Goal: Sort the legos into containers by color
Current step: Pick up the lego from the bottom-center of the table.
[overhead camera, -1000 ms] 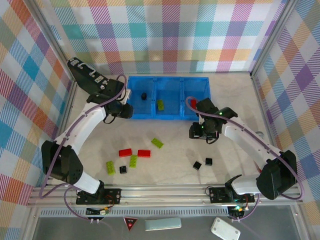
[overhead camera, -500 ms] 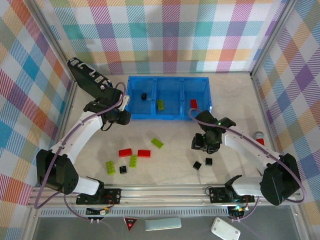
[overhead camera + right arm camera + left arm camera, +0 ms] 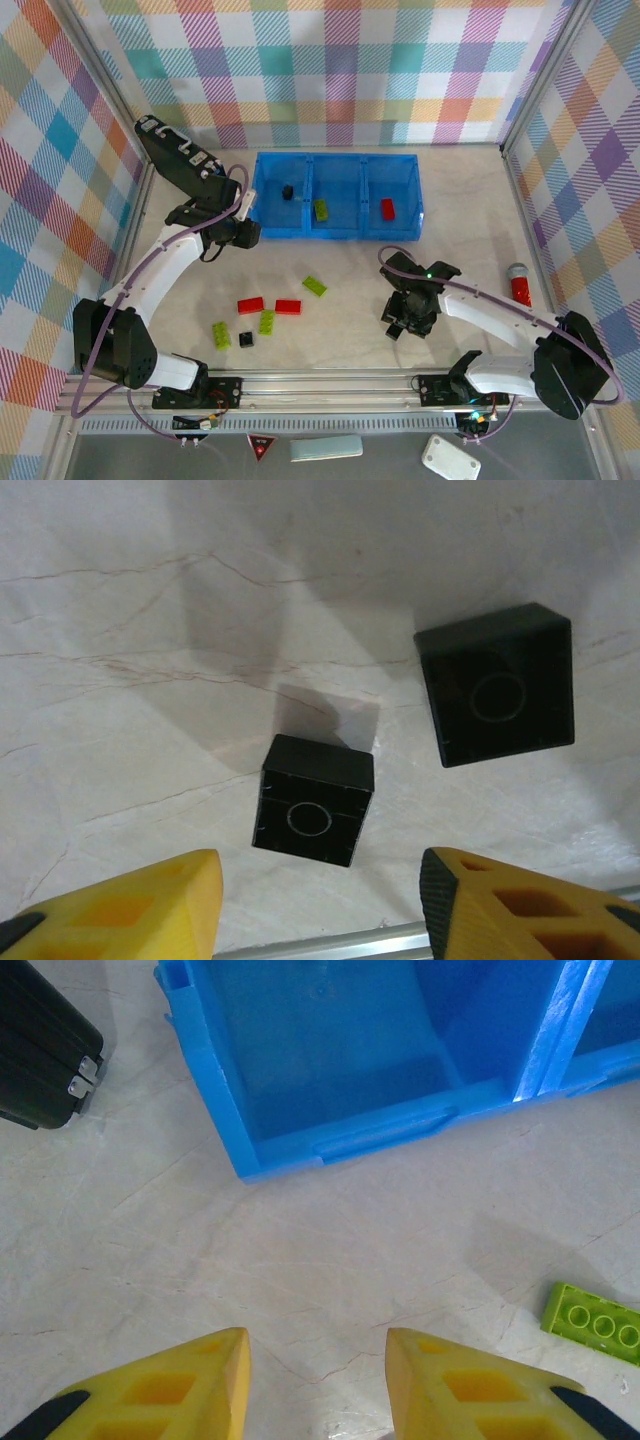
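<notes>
So R end effector (image 3: 318,895) spread over blk lego (image 3: 314,800), 2nd lego (image 3: 497,685) beside.

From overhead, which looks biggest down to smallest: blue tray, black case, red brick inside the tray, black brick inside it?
1. blue tray
2. black case
3. red brick
4. black brick

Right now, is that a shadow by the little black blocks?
Right wrist view: yes, a soft grey shadow lies on the table beyond the black bricks; the bricks look sharp, the right tool has slightly soft yellow tips. Left wrist view: another faint shadow near the lime-green brick.
</notes>
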You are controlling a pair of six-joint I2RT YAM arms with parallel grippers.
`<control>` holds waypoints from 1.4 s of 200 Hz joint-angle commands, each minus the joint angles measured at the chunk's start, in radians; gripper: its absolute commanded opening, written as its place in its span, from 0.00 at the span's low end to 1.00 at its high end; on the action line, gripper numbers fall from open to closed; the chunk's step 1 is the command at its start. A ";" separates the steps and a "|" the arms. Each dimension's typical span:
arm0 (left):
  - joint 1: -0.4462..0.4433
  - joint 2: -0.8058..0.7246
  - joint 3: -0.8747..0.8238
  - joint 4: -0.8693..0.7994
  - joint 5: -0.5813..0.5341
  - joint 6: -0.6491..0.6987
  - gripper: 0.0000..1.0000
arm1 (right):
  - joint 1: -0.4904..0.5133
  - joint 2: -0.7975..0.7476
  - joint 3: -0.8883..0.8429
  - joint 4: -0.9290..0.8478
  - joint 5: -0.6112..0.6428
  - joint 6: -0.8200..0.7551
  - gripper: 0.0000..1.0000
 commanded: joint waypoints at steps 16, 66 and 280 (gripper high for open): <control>0.008 -0.012 -0.010 0.006 0.013 0.022 0.40 | 0.012 0.025 -0.025 0.049 -0.009 0.109 0.60; 0.008 -0.007 -0.011 -0.003 0.005 0.021 0.40 | 0.019 0.109 -0.032 0.102 -0.036 0.110 0.60; 0.008 -0.017 -0.022 -0.005 -0.018 0.023 0.39 | 0.037 0.128 0.051 0.047 0.029 0.080 0.37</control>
